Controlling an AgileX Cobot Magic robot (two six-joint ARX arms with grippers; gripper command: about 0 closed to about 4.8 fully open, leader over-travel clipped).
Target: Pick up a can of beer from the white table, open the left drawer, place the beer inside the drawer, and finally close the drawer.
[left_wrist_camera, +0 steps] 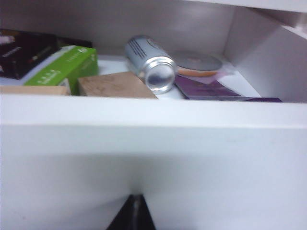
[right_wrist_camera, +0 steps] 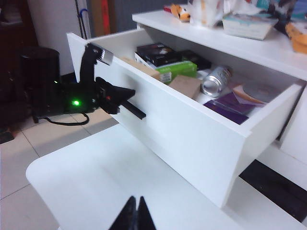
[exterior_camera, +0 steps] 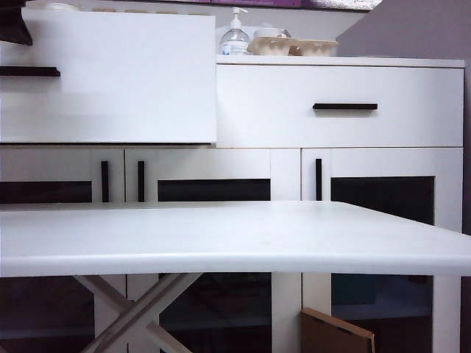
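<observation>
The left drawer (exterior_camera: 110,81) stands pulled out, its black bar handle (exterior_camera: 29,71) at the far left of the exterior view. Inside it the can of beer (left_wrist_camera: 151,62) lies on its side, silver base toward the camera, also visible as a can (right_wrist_camera: 217,81) in the right wrist view. My left gripper (left_wrist_camera: 135,201) is shut and empty, its tips against the white drawer front (left_wrist_camera: 153,153); the right wrist view shows that left gripper (right_wrist_camera: 125,92) at the front beside the handle (right_wrist_camera: 135,111). My right gripper (right_wrist_camera: 135,203) is shut and empty above the white table (right_wrist_camera: 105,177).
The drawer also holds a green box (left_wrist_camera: 64,67), a dark box (left_wrist_camera: 24,52), a cardboard block (left_wrist_camera: 115,85) and purple sheets (left_wrist_camera: 211,88). The cabinet top carries a pump bottle (exterior_camera: 235,37) and egg cartons (exterior_camera: 294,46). The right drawer (exterior_camera: 344,107) is closed.
</observation>
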